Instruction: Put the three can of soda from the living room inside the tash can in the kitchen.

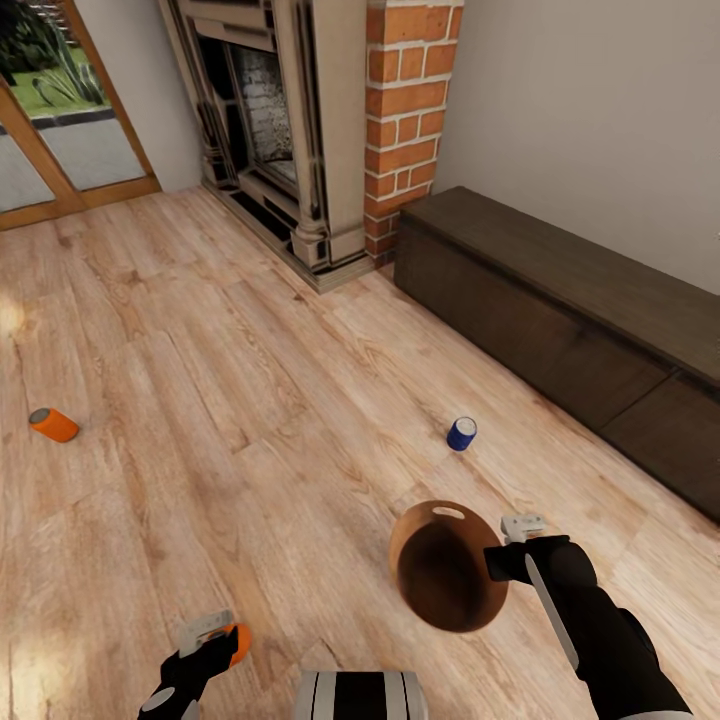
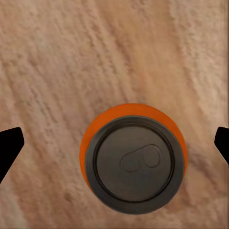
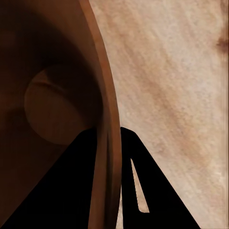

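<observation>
On a light wood plank floor [image 1: 200, 400] before a red brick fireplace [image 1: 405, 110] and a long dark wood cabinet [image 1: 570, 300], the right gripper [image 1: 505, 560] pinches the rim of a small round brown-lined bin [image 1: 445, 570], one finger inside the wall and one outside. The left gripper [image 1: 205, 650] hangs spread wide over an upright orange soda can with a grey top [image 2: 133, 160], its fingertips [image 2: 9, 145] well clear of either side. A second orange can [image 1: 53, 424] stands upright far to the left, and a blue can [image 1: 461, 433] sits upright on the floor just beyond the bin.
</observation>
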{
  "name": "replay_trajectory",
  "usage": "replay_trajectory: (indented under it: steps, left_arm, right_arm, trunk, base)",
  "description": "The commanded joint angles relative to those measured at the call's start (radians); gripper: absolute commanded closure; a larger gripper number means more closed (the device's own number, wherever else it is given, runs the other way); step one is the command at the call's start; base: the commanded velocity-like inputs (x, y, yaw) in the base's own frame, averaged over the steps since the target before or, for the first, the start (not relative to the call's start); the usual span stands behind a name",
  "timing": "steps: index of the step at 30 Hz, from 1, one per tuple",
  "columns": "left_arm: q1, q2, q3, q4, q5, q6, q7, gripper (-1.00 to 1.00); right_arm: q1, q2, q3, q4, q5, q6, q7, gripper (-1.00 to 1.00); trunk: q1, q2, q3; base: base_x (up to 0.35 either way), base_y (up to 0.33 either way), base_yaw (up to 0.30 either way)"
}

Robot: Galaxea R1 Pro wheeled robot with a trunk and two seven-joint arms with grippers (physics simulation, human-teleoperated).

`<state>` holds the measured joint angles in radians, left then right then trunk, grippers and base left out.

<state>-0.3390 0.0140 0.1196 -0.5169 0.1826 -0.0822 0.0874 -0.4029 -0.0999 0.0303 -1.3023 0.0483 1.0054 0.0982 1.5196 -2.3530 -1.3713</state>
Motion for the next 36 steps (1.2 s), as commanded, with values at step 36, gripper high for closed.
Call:
replay_trajectory:
  steps: [36]
  left_arm:
    - [0.0,0.0,0.0,-0.002,0.0,-0.002,-0.001,-1.0]
  right_arm:
    - [0.001,0.003,0.0,0.0,-0.025,0.0,0.006,1.0]
  trunk:
    - [0.0,0.0,0.0]
  base:
    - [0.0,-0.028,0.0]
